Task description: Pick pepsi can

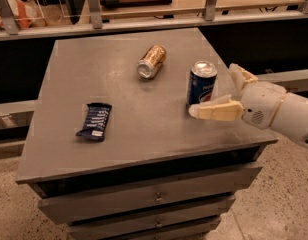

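The pepsi can (pixel 202 84) stands upright near the right edge of the grey cabinet top (pixel 119 144), long axis vertical, silver top facing up. Nearest are the cabinet's drawers (pixel 144 196). Farther in, a dark blue wrapper (pixel 94 121) lies flat at the left. The gripper (pixel 212 90) reaches in from the right, spread wide and holding nothing, one finger just before the can's base, the other behind it to the right. Beyond, a gold can (pixel 152 61) lies on its side.
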{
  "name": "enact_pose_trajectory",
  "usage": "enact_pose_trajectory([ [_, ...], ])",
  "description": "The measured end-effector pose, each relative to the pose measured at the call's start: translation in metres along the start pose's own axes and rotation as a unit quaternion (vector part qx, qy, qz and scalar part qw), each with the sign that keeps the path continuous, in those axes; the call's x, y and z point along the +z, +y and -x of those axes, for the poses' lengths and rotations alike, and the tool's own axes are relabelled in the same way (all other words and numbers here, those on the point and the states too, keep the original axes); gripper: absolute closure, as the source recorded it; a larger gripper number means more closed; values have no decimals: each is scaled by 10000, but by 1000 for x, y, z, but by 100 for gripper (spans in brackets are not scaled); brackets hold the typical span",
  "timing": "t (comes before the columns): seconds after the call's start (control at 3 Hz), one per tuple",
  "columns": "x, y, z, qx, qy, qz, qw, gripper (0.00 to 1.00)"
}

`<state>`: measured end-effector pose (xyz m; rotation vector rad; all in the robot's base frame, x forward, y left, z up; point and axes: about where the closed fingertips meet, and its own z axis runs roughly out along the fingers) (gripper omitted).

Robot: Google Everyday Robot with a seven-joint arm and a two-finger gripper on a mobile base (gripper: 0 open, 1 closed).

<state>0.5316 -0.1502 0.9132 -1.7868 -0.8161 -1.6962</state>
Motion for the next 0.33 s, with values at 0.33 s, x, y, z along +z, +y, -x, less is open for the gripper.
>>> enact_pose_trajectory([
  [0.33,0,-7,2,15,-77,-116,9999,0],
])
